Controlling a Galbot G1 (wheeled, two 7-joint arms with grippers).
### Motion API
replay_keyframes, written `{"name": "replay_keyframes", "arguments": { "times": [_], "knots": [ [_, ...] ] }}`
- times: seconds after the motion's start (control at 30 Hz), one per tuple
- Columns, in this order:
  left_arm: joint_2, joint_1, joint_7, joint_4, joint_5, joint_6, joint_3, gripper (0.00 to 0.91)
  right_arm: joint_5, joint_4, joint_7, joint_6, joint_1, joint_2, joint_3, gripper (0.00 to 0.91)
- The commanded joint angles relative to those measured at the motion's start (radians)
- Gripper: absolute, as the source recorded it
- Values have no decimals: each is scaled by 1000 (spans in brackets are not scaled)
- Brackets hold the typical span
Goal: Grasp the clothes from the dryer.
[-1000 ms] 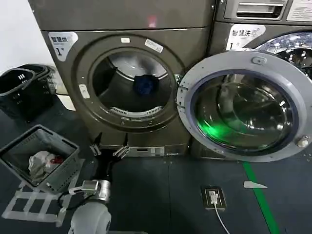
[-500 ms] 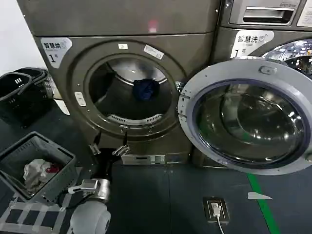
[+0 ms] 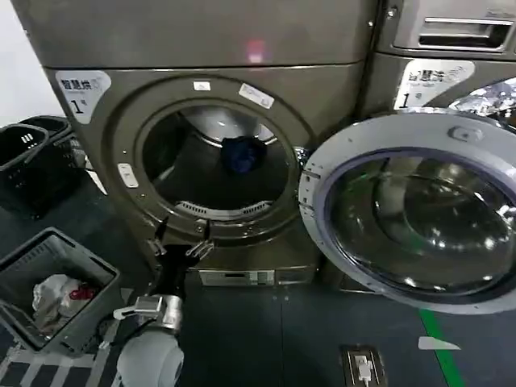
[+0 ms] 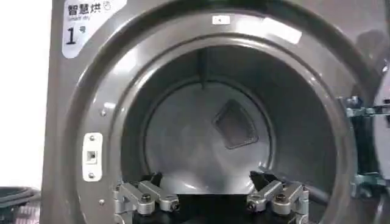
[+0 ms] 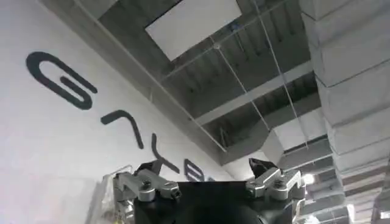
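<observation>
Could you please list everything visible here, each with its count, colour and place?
dryer: one, bronze-grey, centre, door swung open to the right.
clothes: one dark navy lump, inside the drum.
second machine: one, bronze-grey, right of the dryer.
grey basket: one, floor at left, holding pale and red cloths.
black baskets: stacked, far left.
floor socket: one, floor at right.
left gripper: open, below the porthole rim, apart from the clothes.
right gripper: open, pointing at the ceiling.
</observation>
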Motion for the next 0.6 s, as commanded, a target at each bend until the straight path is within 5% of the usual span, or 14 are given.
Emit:
{"name": "replay_keyframes", "arguments": {
  "times": [0.03,0.6],
  "knots": [
    [1,-2,0,-3,-1,2,1,907,2,-7,-1,3,-3,0,5,907],
    [-1,-25,2,21,-6,-2,1,907,-39,-27,-3,10,-2,37,-4,907]
  ]
}}
